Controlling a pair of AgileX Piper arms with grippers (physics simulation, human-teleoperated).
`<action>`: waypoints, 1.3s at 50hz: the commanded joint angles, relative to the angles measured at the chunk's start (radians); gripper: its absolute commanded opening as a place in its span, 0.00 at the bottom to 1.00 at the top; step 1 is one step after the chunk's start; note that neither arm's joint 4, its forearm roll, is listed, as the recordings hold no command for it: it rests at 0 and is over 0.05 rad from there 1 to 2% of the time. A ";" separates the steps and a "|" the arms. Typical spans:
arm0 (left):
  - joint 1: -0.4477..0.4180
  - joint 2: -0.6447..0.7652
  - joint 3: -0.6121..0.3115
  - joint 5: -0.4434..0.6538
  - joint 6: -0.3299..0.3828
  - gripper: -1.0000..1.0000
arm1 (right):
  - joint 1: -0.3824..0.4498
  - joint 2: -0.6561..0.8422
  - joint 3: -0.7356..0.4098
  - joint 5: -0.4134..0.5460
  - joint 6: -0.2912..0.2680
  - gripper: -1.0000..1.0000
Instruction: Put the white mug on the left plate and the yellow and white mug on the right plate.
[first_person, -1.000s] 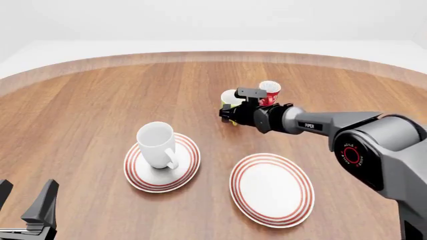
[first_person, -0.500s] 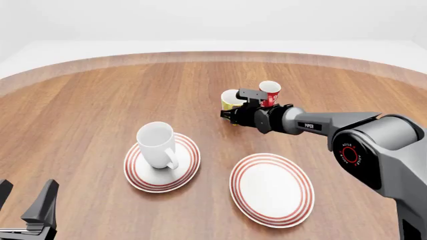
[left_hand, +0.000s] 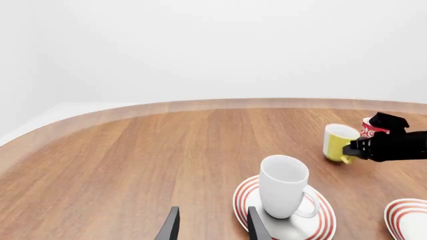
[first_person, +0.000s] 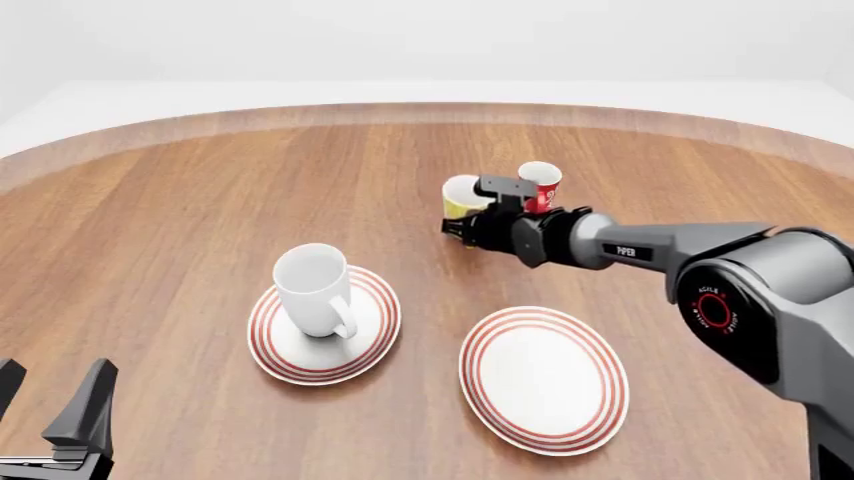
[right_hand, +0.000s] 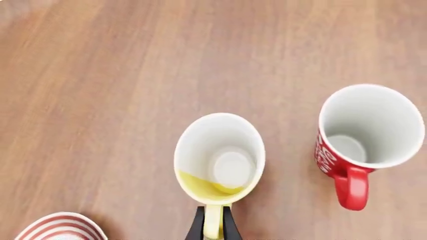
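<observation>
The white mug stands upright on the left plate. Beyond it, the right gripper holds the yellow and white mug by its handle

the white mug — plain, tall, loop handle turned toward me — stands upright on the left plate, a white dish with thin red rings. the yellow and white mug stands upright farther back on the table, its yellow handle pinched in my right gripper. the right plate — same red rings — lies bare nearer me.
</observation>
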 joint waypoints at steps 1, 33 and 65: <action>0.000 0.000 0.000 0.000 0.000 1.00 | 0.003 -0.054 0.037 -0.015 -0.005 0.00; 0.000 0.000 0.000 0.000 0.000 1.00 | 0.021 -0.395 0.368 -0.087 -0.024 0.00; 0.000 0.000 0.000 0.000 0.000 1.00 | 0.013 -0.734 0.690 -0.108 -0.031 0.00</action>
